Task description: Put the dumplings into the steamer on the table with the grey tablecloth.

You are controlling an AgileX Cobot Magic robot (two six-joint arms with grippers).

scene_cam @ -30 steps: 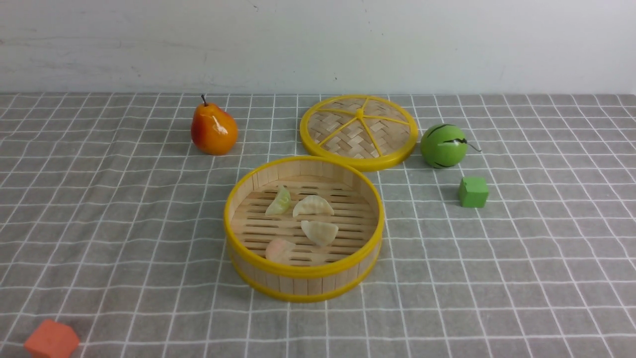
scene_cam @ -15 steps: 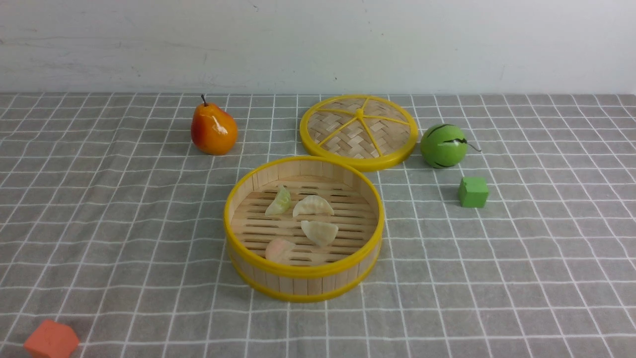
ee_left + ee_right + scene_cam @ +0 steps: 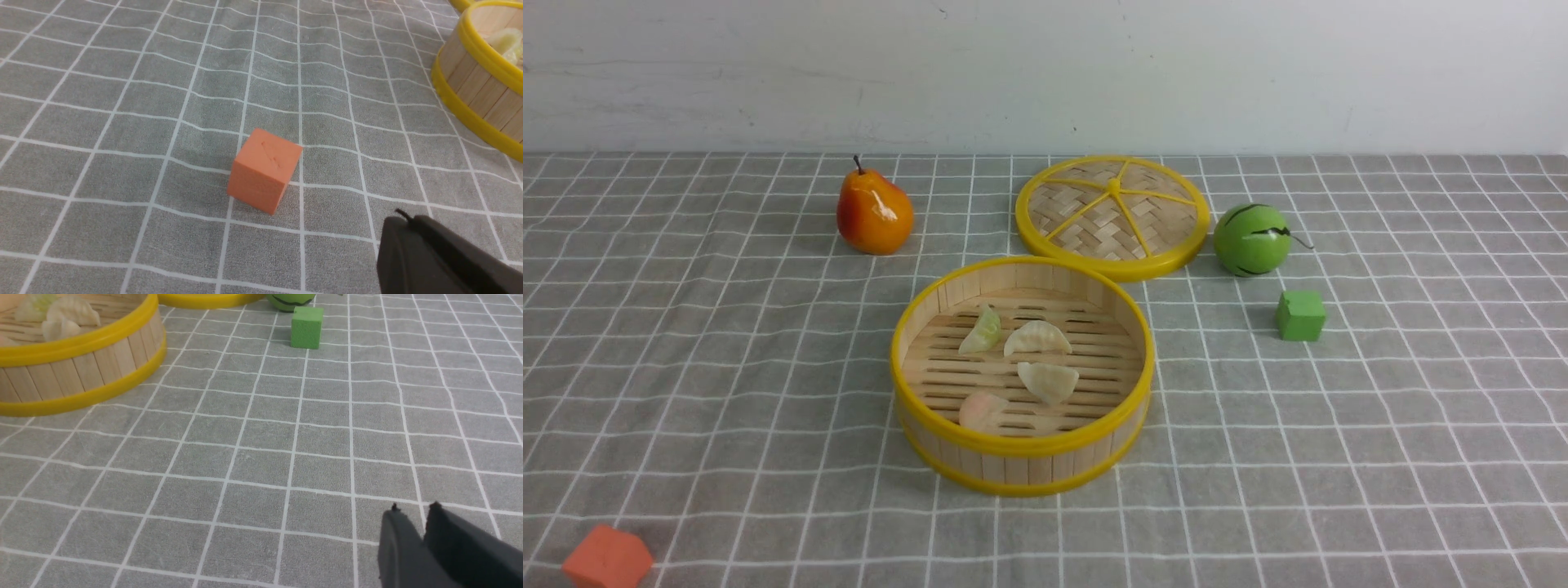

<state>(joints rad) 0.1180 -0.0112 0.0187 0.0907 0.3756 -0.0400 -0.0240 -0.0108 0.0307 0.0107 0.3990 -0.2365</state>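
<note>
Nothing has shifted across the front-view frames; every object lies where it lay a second ago, and neither arm enters that view. Nearest the robot, at its left, an orange cube [image 3: 608, 559] sits on the grey tablecloth [image 3: 727, 392] that covers the table [image 3: 1380, 457]; the left wrist view shows that cube [image 3: 264, 170] apart from the left gripper [image 3: 402, 222], whose dark fingers look pressed together with nothing between them, hanging over bare cloth; the right gripper [image 3: 413, 512] shows two dark fingers [image 3: 394, 535] side by side, only a thin seam between them, likewise holding nothing, above bare cloth with the steamer wall [image 3: 77, 371] and a green cube [image 3: 306, 327] well off. Farther out, at the middle of the cloth, stands the steamer [image 3: 1023, 469], upright, with all four dumplings on its slatted floor: the pale pink one [image 3: 982, 410] nearest, close to the front wall; a cream one [image 3: 1048, 380] just behind it to the right; another cream one [image 3: 1036, 337] beyond that; the pale green one [image 3: 981, 330] beside it on the left. Right of the steamer and farther back sits the green cube [image 3: 1300, 315]; beyond it a green striped ball [image 3: 1251, 240]; the woven lid [image 3: 1112, 216] lies flat just behind the steamer; a pear [image 3: 874, 212] stands upright to the far left.
</note>
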